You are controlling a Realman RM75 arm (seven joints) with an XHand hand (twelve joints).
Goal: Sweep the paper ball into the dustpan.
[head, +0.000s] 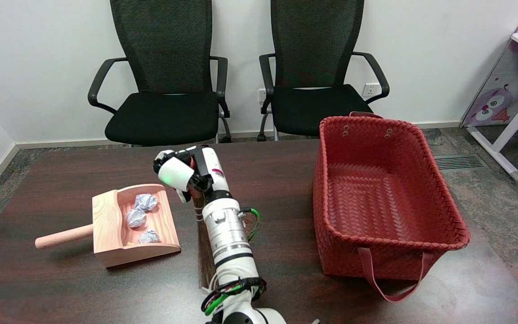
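Nearest us, the right arm (pixel 232 243) rises from the lower edge of the dark wooden table (pixel 61 279) and runs straight up the middle of the picture. Under it we see a brown strip, the brush (pixel 203 252), hanging along the arm's left side. To the left of the arm, bare tabletop stretches to the near edge; to its right, a band of bare wood separates it from the red woven basket (pixel 344 211), which holds nothing we can see and whose strap (pixel 389 292) droops over the near wall.

Left of the arm sits the wooden dustpan (pixel 106 225), handle (pixel 63 237) pointing left, open side facing right. Inside it lie three crumpled paper balls (pixel 136 218), one behind another.

Further on, our right hand (pixel 182 173) hovers just past the dustpan's far right corner, fingers curled inward; they hold the brush by its handle.

Beyond the table's far edge stand two black chairs (pixel 164 90) against the wall.
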